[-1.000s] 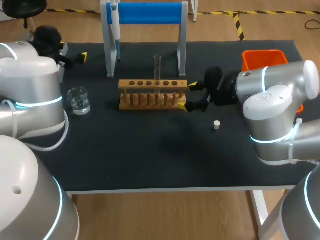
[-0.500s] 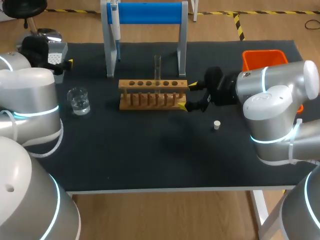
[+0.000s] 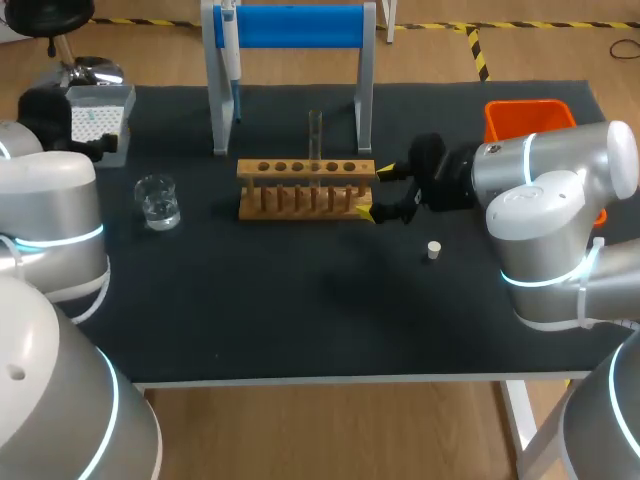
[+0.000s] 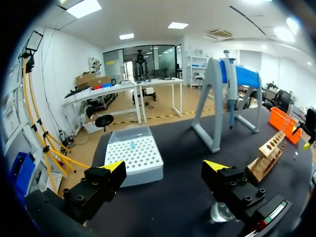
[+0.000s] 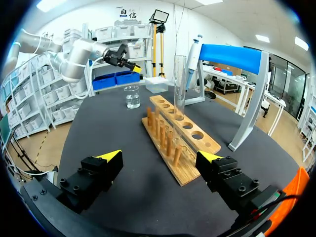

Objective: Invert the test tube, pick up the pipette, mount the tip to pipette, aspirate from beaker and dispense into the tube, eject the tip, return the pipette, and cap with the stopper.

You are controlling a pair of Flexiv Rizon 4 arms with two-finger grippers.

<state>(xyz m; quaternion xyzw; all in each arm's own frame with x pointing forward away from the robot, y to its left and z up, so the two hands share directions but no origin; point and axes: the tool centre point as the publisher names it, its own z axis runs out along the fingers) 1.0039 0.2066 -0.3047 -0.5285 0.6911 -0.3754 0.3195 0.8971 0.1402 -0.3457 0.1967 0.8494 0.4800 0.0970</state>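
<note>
Currently gaping on both sides, clamping nothing.
Right gripper (image 3: 375, 191) just beside wooden rack (image 3: 305, 190) with upright test tube (image 3: 315, 140); left gripper (image 4: 164, 166) near tip box (image 4: 134, 158); pipette (image 3: 229, 45) hanging on blue stand (image 3: 300, 25).

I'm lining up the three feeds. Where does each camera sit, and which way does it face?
Head: above and behind, looking down on the table; left arm and right arm show, right pincer beside the rack.
Left wrist: on the left arm, looking past the open left pincer at the tip box and stand.
Right wrist: on the right arm, looking along the rack past the open right pincer.
All three share the rack and pipette.
</note>
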